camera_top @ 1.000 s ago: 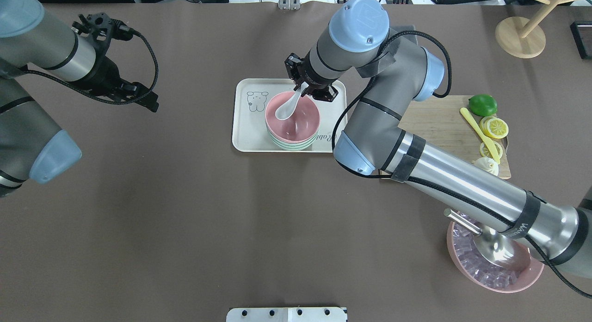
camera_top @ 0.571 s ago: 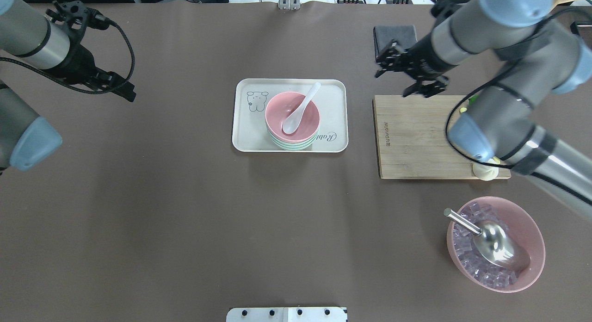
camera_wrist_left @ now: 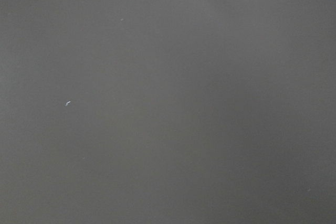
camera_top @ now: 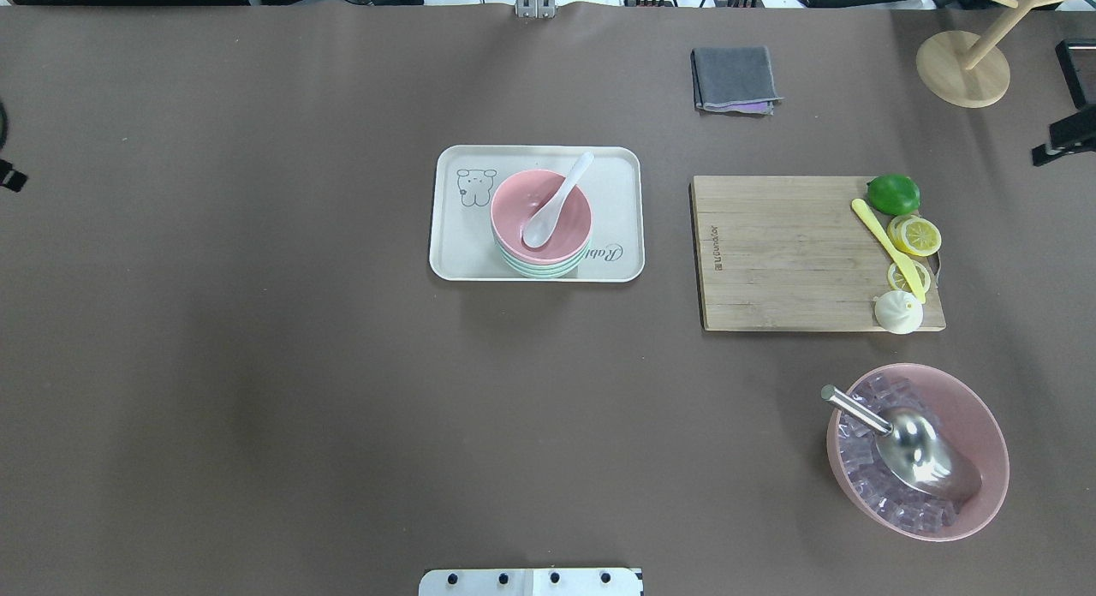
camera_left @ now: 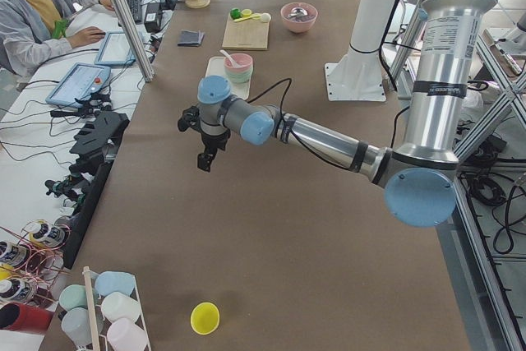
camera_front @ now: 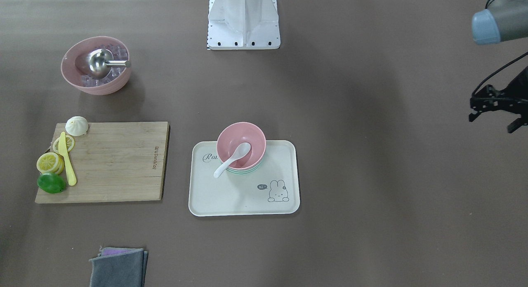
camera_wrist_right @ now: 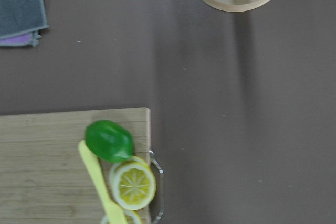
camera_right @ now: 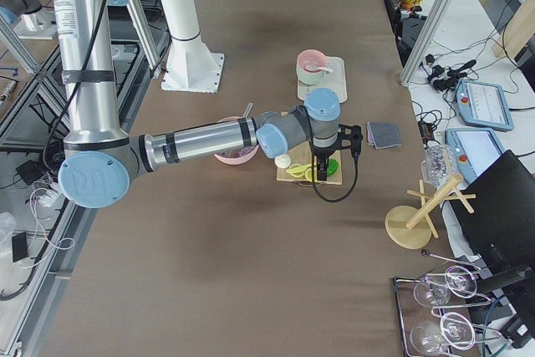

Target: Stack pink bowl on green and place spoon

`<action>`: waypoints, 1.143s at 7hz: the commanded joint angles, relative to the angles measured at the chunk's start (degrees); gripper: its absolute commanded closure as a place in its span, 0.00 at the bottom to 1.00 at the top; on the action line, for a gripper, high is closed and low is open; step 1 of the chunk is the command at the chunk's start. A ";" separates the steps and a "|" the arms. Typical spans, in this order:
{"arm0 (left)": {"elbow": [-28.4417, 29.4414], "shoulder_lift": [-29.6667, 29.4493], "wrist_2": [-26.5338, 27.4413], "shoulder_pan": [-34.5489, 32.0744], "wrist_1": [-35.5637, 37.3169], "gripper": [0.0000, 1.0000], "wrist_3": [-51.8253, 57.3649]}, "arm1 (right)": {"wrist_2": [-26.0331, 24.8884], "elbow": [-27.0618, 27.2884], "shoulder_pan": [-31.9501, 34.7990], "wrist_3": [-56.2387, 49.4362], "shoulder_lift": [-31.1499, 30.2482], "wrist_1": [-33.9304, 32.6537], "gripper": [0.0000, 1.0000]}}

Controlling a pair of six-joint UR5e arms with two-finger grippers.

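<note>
Well to the left of the tray, the left tool hangs above the brown surface, partly cut off, and I cannot tell whether its fingers are apart or together. In the middle, on the cream tray, the pink bowl sits nested in the green bowl. The white spoon lies in the pink bowl, scoop inside and handle leaning over the rim. Right of the wooden board, only a sliver of the right tool shows, and its state cannot be told either.
</note>
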 commanded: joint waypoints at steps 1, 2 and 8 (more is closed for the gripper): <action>0.98 6.48 -0.53 -4.55 0.51 0.02 2.03 | -1.04 0.00 5.34 -17.76 -0.51 -9.46 0.00; 2.99 7.90 -0.88 -6.12 -0.27 0.02 2.20 | -1.39 -0.17 5.35 -18.12 -0.42 -9.65 0.00; 3.54 8.26 -8.53 -7.98 -0.09 0.02 2.29 | -1.31 -0.17 5.26 -17.69 -0.77 -9.65 0.00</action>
